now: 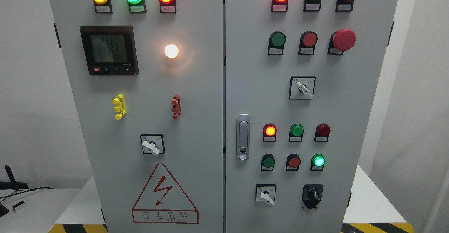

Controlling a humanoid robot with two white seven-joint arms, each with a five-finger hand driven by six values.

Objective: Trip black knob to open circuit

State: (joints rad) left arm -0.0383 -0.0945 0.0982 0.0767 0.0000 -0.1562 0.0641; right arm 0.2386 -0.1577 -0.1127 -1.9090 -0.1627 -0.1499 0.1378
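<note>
Black knob [312,195] untouched, lower right of cabinet [196,120].

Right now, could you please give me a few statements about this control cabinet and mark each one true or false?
1. The black knob sits at the lower right of the right-hand door. True.
2. A robot hand is gripping the black knob. False: no hand or arm shows in the head view.
3. The red mushroom button is on the left-hand door. False: it is at the upper right of the right-hand door.
4. The digital meter is on the left-hand door, below the top row of lamps. True.
5. The warning triangle is on the right-hand door. False: it is at the bottom of the left-hand door.
</note>
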